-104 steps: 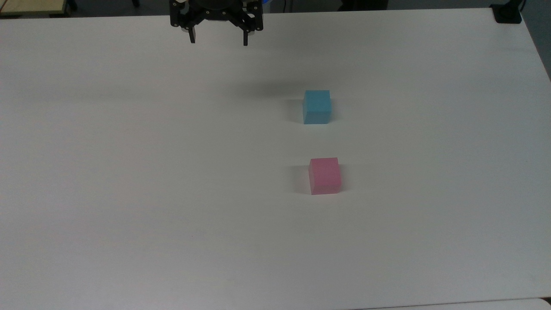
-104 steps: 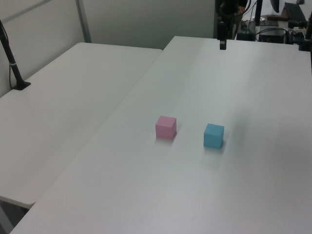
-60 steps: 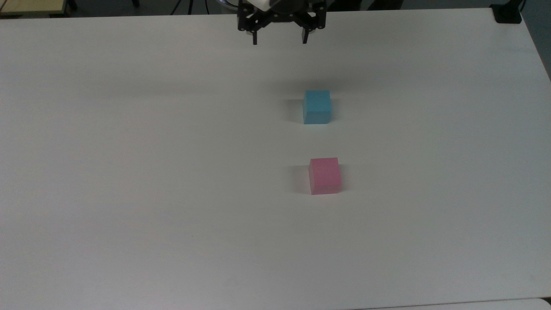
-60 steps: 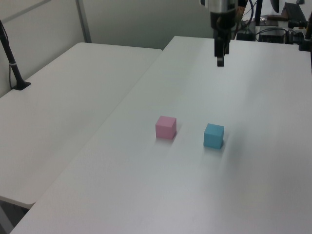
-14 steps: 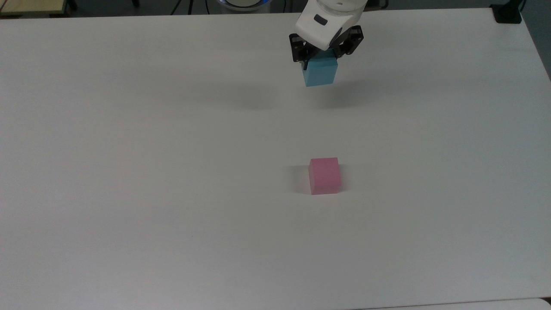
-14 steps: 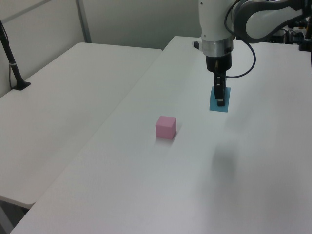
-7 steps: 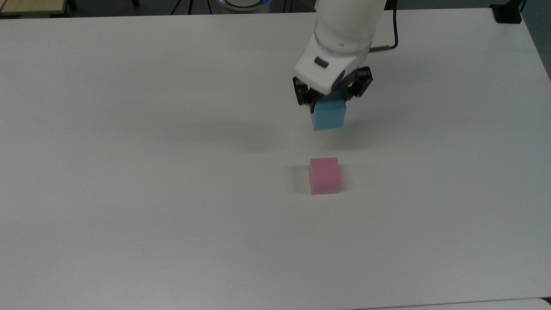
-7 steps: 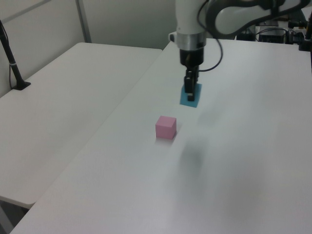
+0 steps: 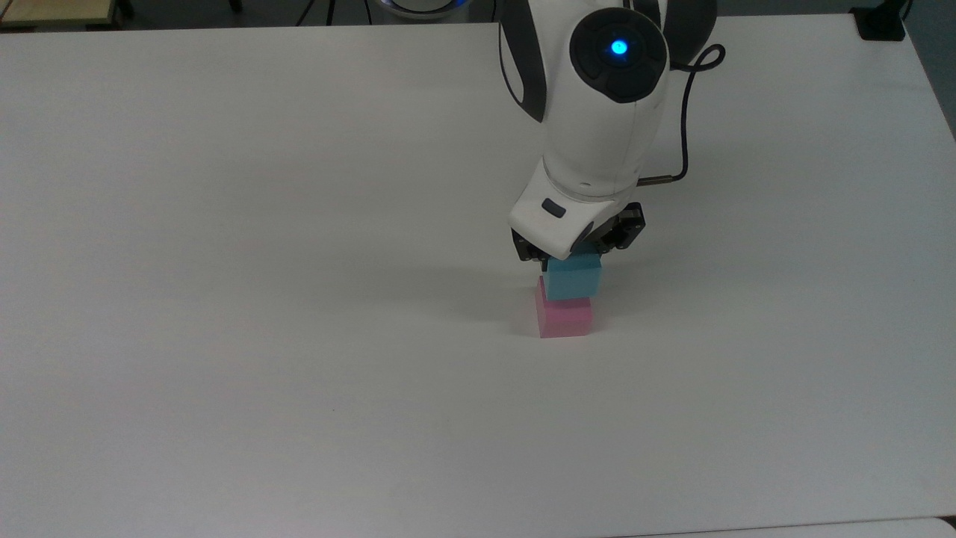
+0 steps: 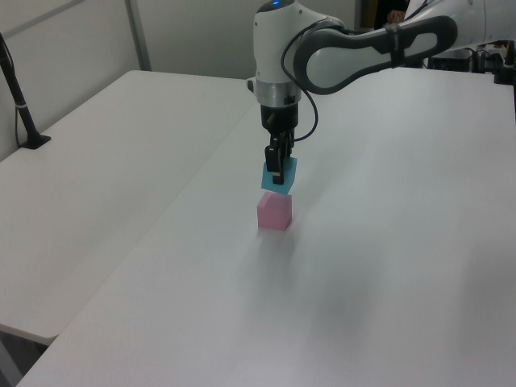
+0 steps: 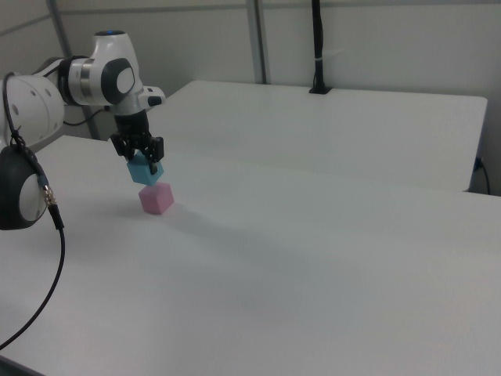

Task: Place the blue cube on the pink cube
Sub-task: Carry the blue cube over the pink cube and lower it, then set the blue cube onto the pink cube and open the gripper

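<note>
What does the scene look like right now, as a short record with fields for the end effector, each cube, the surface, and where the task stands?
end effector: shut on the blue cube, fingers pointing down
blue cube: held above the pink cube, roughly lined up with it; contact cannot be told
pink cube: resting on the table, under the blue cube
table: white, with a second white table beside it
task stage: blue cube carried over the pink cube, not yet released

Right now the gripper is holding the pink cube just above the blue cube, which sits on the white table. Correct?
No, the colours are swapped: the gripper holds the blue cube just above the pink cube, which sits on the white table. The left view shows this.
</note>
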